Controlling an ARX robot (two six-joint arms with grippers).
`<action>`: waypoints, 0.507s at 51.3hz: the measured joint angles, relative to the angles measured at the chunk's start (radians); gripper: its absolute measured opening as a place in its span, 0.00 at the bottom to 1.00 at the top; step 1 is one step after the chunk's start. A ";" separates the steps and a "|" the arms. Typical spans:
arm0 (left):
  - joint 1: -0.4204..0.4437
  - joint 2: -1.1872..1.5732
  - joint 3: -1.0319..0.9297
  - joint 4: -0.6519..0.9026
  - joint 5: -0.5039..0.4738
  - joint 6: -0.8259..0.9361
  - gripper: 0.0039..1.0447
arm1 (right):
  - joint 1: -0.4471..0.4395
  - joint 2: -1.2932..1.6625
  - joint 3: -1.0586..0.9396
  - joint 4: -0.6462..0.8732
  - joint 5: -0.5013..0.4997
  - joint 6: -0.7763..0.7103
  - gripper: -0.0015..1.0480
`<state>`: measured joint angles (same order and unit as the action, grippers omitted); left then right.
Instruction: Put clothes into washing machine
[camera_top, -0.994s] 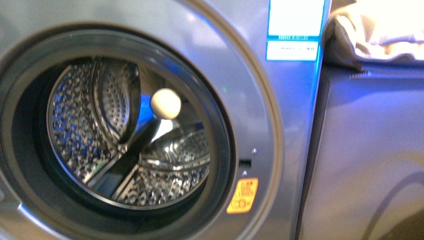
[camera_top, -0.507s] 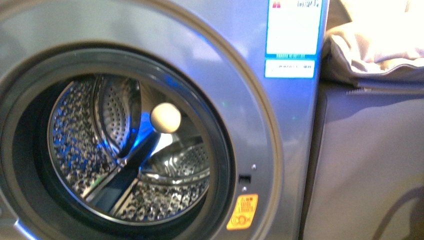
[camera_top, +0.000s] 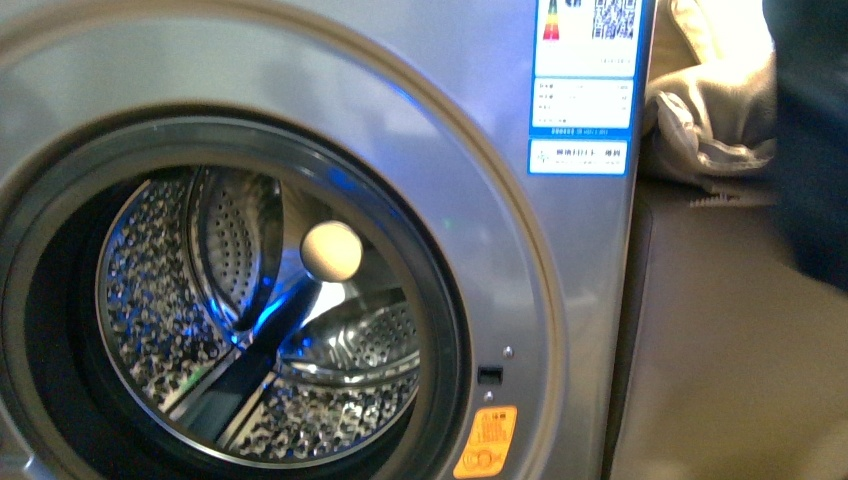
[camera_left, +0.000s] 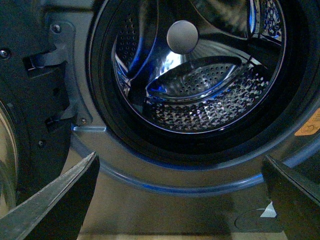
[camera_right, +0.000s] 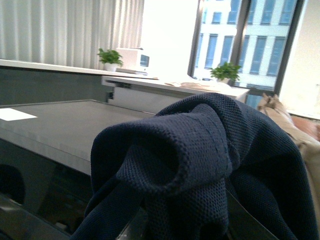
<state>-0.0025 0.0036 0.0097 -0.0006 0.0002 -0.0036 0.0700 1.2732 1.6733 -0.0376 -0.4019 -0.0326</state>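
Observation:
The washing machine (camera_top: 500, 150) fills the front view, silver-grey, with its porthole open onto the shiny perforated drum (camera_top: 260, 320). The clothes (camera_top: 815, 140), a dark navy knit, hang at the right edge of that view, beside the machine. In the right wrist view the clothes (camera_right: 200, 160) bunch over my right gripper (camera_right: 182, 225), which is shut on them with its fingers mostly hidden under the fabric. My left gripper (camera_left: 180, 200) is open and holds nothing, low in front of the porthole rim, with the drum (camera_left: 200, 95) beyond it.
A beige padded cushion (camera_top: 710, 110) lies on a grey-brown panel (camera_top: 730, 340) right of the machine. The open door (camera_left: 30, 100) stands beside the porthole. An orange sticker (camera_top: 485, 440) and an energy label (camera_top: 585, 75) mark the front. A counter with plants (camera_right: 110, 56) lies behind.
The machine has slid downward in the front view, showing more of the label. The navy clothes have come into view at the right edge, over the cushion.

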 joint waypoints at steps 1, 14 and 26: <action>0.000 0.000 0.000 0.000 0.000 0.000 0.94 | 0.029 0.006 0.011 -0.007 0.013 -0.006 0.12; 0.000 0.000 0.000 0.000 0.000 0.000 0.94 | 0.401 0.121 0.110 -0.049 0.181 -0.080 0.12; 0.000 0.000 0.000 0.000 0.000 0.000 0.94 | 0.463 0.130 0.116 -0.050 0.192 -0.085 0.12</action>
<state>-0.0025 0.0036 0.0097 -0.0006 0.0002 -0.0040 0.5331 1.4029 1.7897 -0.0872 -0.2104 -0.1173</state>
